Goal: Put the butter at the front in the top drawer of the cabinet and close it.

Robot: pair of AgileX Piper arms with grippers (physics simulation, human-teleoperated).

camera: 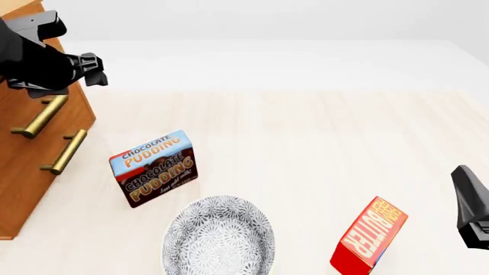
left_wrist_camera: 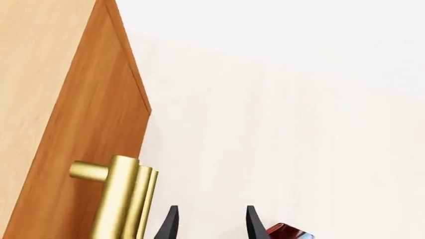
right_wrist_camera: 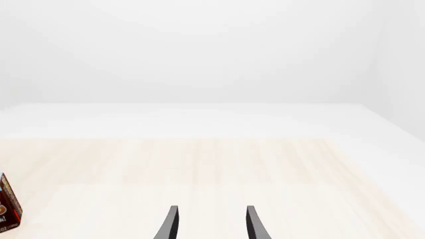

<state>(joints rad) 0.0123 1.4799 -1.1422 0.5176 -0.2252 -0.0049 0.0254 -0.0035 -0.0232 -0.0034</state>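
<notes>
The butter [camera: 370, 236], a red carton with an orange "BUTTER" face, stands on the table at the front right. My right gripper [camera: 468, 197] hovers just right of it, apart from it; its fingers [right_wrist_camera: 171, 224] are open and empty. The wooden cabinet [camera: 23, 195] stands at the far left with both drawers pushed in. The top drawer's brass handle [camera: 40, 117] sits below my left gripper [camera: 97, 70]. In the left wrist view my left gripper [left_wrist_camera: 211, 225] is open, with a brass handle [left_wrist_camera: 123, 199] beside its fingers, not between them.
A brown-and-blue chocolate pudding box [camera: 154, 169] stands between the cabinet and the butter, and also shows at an edge [right_wrist_camera: 7, 208] of the right wrist view. A patterned grey bowl [camera: 219, 236] sits at the front centre. The lower drawer's handle [camera: 65, 152] is just under the top one.
</notes>
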